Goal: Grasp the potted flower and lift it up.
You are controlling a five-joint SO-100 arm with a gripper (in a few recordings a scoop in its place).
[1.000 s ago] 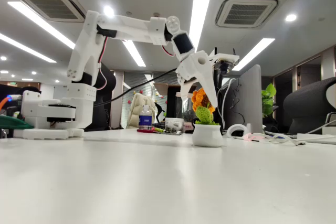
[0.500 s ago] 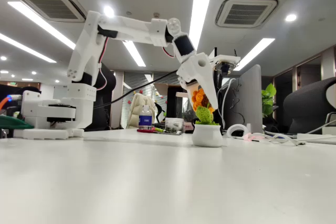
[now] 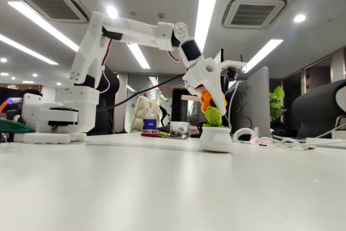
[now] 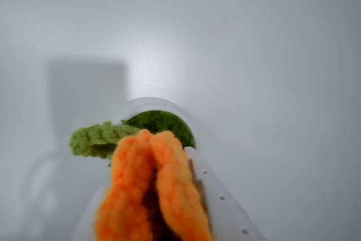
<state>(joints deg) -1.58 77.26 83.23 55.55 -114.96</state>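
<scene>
The potted flower (image 3: 214, 132) stands on the white table at centre right of the fixed view: an orange crocheted bloom, green leaves and a round white pot. My white gripper (image 3: 211, 99) comes down from the upper left and is shut on the bloom. The pot's base still looks to be on the table. From the wrist camera, the potted flower (image 4: 149, 184) has its orange petals pressed together between my fingers (image 4: 225, 213). A green leaf (image 4: 96, 139) sticks out to the left, and the pot's rim (image 4: 152, 103) shows beyond.
A monitor (image 3: 254, 104) stands just behind and right of the pot, with a real leafy plant (image 3: 277, 104), cables and small items beside it. A water bottle (image 3: 150, 121) stands further back at centre. The arm's base (image 3: 51, 120) sits at left.
My gripper has moved slightly right and down and has shut on the bloom. The pot has shifted a little to the right.
</scene>
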